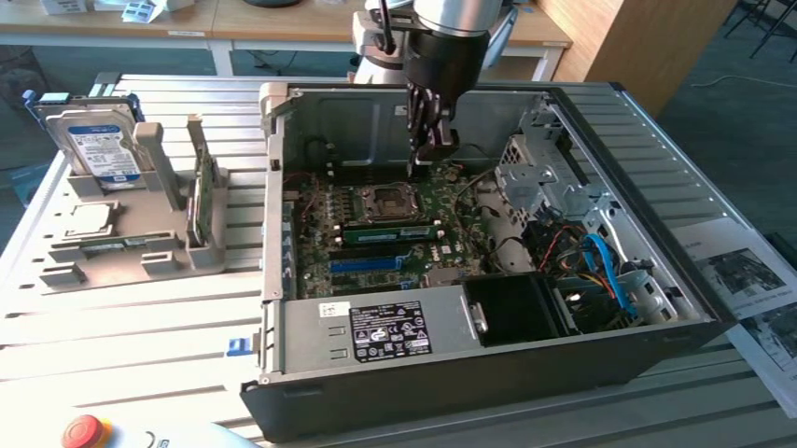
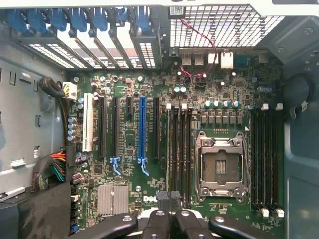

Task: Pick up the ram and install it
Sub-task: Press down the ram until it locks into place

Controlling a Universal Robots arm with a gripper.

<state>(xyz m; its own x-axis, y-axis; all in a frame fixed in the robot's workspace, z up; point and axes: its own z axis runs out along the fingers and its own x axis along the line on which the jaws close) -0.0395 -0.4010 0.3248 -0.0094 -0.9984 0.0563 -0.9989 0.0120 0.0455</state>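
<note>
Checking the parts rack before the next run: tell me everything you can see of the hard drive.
The hard drive is a silver, metal-looking box with a blue-and-white label facing the camera. It stands on edge, leaning slightly back, slotted between the posts of a grey rack on the slatted table. It is at the exterior view's left, outside the computer case. The label's text cannot be read.

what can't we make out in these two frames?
- Exterior view: the print on the black-and-white power-supply label is too small to read.
- Exterior view: the thin green expansion card, upright in the grey rack, is edge-on, so its faces are hidden.
- Exterior view: the round red button is cut off by the bottom edge.
- Wrist view: the black tool covers one end of the black memory slots.
</note>
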